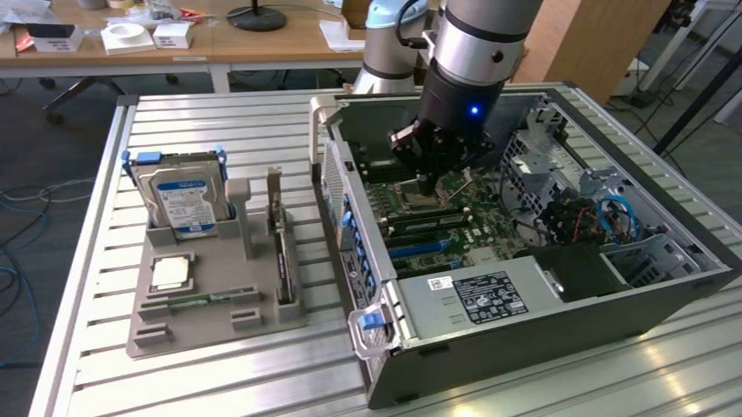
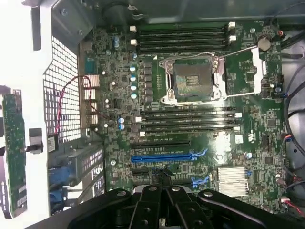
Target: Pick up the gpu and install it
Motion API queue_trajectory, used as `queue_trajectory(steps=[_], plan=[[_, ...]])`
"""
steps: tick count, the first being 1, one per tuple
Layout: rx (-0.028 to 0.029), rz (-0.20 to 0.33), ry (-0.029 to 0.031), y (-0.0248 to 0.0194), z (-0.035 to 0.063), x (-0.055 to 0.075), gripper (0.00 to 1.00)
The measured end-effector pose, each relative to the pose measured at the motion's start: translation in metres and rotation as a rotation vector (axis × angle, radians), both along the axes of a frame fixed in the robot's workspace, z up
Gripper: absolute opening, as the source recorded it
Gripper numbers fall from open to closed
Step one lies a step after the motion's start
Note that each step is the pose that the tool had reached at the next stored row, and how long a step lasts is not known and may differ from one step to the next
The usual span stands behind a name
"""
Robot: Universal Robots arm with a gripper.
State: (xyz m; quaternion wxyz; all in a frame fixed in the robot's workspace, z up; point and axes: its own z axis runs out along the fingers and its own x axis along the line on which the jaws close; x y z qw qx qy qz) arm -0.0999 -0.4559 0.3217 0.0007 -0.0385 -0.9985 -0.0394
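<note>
An open desktop computer case (image 1: 545, 352) lies on its side on a slatted metal table (image 1: 174, 122), with its motherboard (image 1: 464, 221) facing up. The robot arm reaches down into the case. Its black gripper (image 1: 432, 184) hangs just above the board, near the middle of the case and close to the empty CPU socket (image 1: 415, 189). From where I stand, the fingers look drawn together with nothing between them.

The graphics card (image 1: 281, 256) is outside the case, well apart from the gripper. It stands on edge in a slot of a grey parts holder (image 1: 197, 330), along the side of the holder nearest the case. The same holder carries an upright hard drive (image 1: 180, 195) with a blue label and a flat processor chip (image 1: 172, 272), both farther from the case than the card.

The wrist view looks straight down past the gripper (image 2: 162, 180) onto the motherboard (image 2: 119, 71). It shows the open CPU socket (image 2: 193, 78), the rows of black memory slots, and a long blue expansion slot (image 2: 162, 156) lying empty just ahead of the fingertips. Beyond the case's perforated rear wall (image 2: 64, 81), the green graphics card (image 2: 12, 157) appears with its broad face showing.
</note>
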Motion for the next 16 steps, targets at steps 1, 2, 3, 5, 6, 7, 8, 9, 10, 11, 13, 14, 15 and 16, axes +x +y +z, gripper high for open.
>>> queue_trajectory(steps=[1, 2, 3, 5, 6, 7, 8, 9, 10, 11, 13, 14, 15, 16], plan=[[-0.0001, 0.0, 0.0, 0.0, 0.0, 0.0, 0.1], [-0.0001, 0.0, 0.0001, 0.0, 0.0, 0.0, 0.1], [-0.0002, 0.0, 0.0001, 0.0, 0.0001, 0.0, 0.1], [-0.0002, 0.0, 0.0001, -0.0001, 0.0001, 0.0, 0.1], [-0.0004, 0.0, 0.0002, -0.0001, 0.0001, 0.001, 0.1], [-0.0004, 0.0, 0.0006, -0.0003, 0.0001, 0.004, 0.1], [-0.0003, 0.0, 0.0011, -0.0005, 0.0001, 0.008, 0.1], [-0.0002, 0.0, 0.0018, -0.0008, 0.0, 0.012, 0.1], [-0.0002, 0.0, 0.0024, -0.0012, 0.0001, 0.016, 0.1], [-0.0002, 0.0, 0.0026, -0.0016, 0.0, 0.021, 0.1], [-0.0002, 0.0, 0.003, -0.0021, 0.0, 0.03, 0.1], [-0.0005, 0.0, 0.0032, -0.0024, 0.0, 0.035, 0.1], [-0.0009, 0.0, 0.0032, -0.0026, 0.0, 0.039, 0.1], [-0.0018, 0.0, 0.0032, -0.0027, -0.0002, 0.042, 0.1]])
